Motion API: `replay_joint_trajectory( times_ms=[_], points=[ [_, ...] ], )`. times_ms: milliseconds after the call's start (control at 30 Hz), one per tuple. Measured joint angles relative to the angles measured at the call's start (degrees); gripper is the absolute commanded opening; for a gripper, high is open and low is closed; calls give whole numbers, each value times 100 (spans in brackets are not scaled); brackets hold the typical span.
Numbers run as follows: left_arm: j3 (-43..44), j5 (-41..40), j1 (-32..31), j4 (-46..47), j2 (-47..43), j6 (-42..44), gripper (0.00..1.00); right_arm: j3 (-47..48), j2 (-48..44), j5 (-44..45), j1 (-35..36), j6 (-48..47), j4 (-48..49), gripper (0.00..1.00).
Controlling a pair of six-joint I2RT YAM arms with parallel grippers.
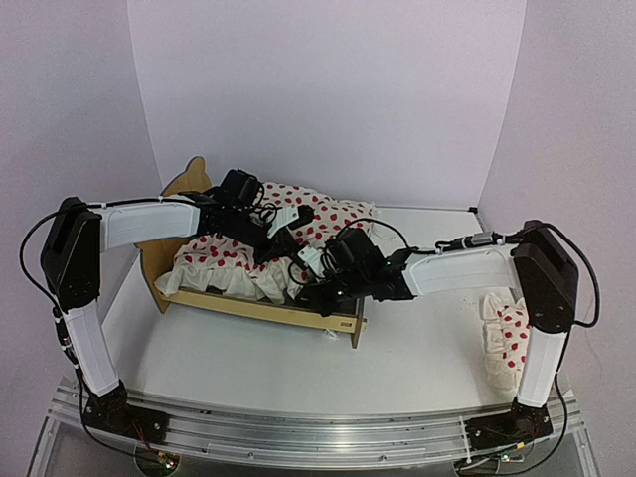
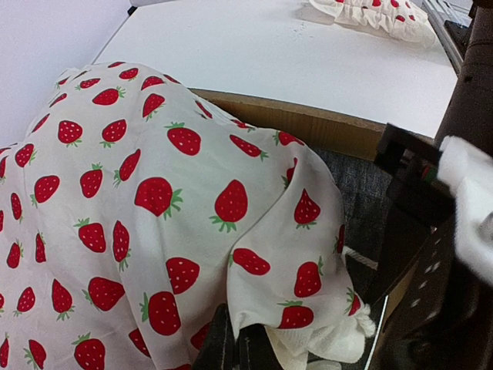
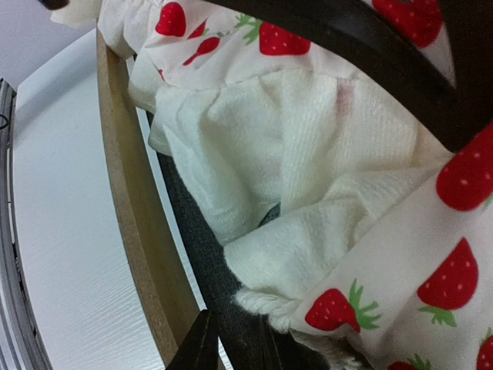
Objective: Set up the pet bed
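Left end effector (image 2: 233, 348): closed, pinching the edge of the white strawberry-print ruffled duvet (image 2: 154, 193). Right end effector (image 3: 235, 348): jaws narrowly apart over the dark grey fabric base (image 3: 204, 270); whether it grips cannot be determined. The light plywood pet bed (image 1: 248, 306) stands centre-left on the white worktop (image 1: 397, 368).

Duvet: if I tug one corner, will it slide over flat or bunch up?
Duvet looks floppy: it drapes in folds, so it'll probably bunch. Likely light, thin cloth. Its ruffle may snag on the bed rail.
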Motion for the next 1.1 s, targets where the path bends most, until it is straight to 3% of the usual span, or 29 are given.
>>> replay_joint_trajectory(
  times_ms=[267,633,867,1100],
  points=[
    [4,-13,2,31,0,-2,0,136,306,166,-7,359,303,28],
    [7,-15,15,97,0,-2,0,16,424,1176,22,805,1230,26],
    [7,-17,15,92,0,-2,0,16,616,1532,22,1006,1333,16],
    [7,-16,15,94,0,-2,0,16,626,1439,22,1117,1355,0]
  ],
)
